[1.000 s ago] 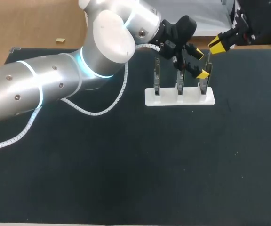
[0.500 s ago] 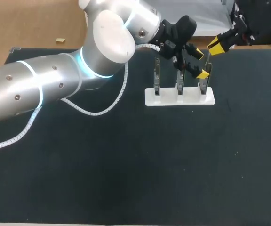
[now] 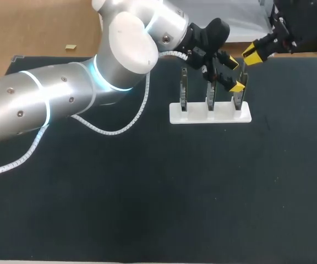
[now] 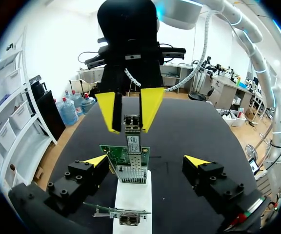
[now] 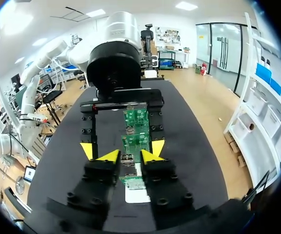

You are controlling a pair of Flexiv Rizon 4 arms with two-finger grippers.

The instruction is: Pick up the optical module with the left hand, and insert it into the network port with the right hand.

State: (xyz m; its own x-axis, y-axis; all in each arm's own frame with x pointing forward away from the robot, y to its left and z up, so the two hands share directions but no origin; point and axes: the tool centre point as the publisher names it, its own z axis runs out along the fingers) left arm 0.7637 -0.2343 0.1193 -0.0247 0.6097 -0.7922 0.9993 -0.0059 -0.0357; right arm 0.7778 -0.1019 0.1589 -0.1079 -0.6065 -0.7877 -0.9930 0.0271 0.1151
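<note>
A white stand [image 3: 210,114] holds three upright circuit boards. The rightmost board [image 3: 240,92] carries the network port [image 4: 130,170]. The optical module [image 4: 132,124] sticks out of that port. My left gripper [image 3: 234,74] is wide open around this board, its left yellow tip right at the board's edge and its right one well clear in the left wrist view [image 4: 146,161]. My right gripper [image 3: 251,53] comes in from the far right. Its fingers [image 4: 152,105] flank the module closely, with a thin gap showing on one side. The right wrist view shows the module [image 5: 128,158] between the right gripper's tips [image 5: 130,156].
The other two boards [image 3: 184,91] [image 3: 210,96] stand to the left on the same stand. My left arm's white cable [image 3: 114,131] loops over the black mat. The left arm's big silver links cover the mat's left rear part.
My right gripper has stayed in place, and its fingers have loosened around the module. The left arm and stand have not moved.
</note>
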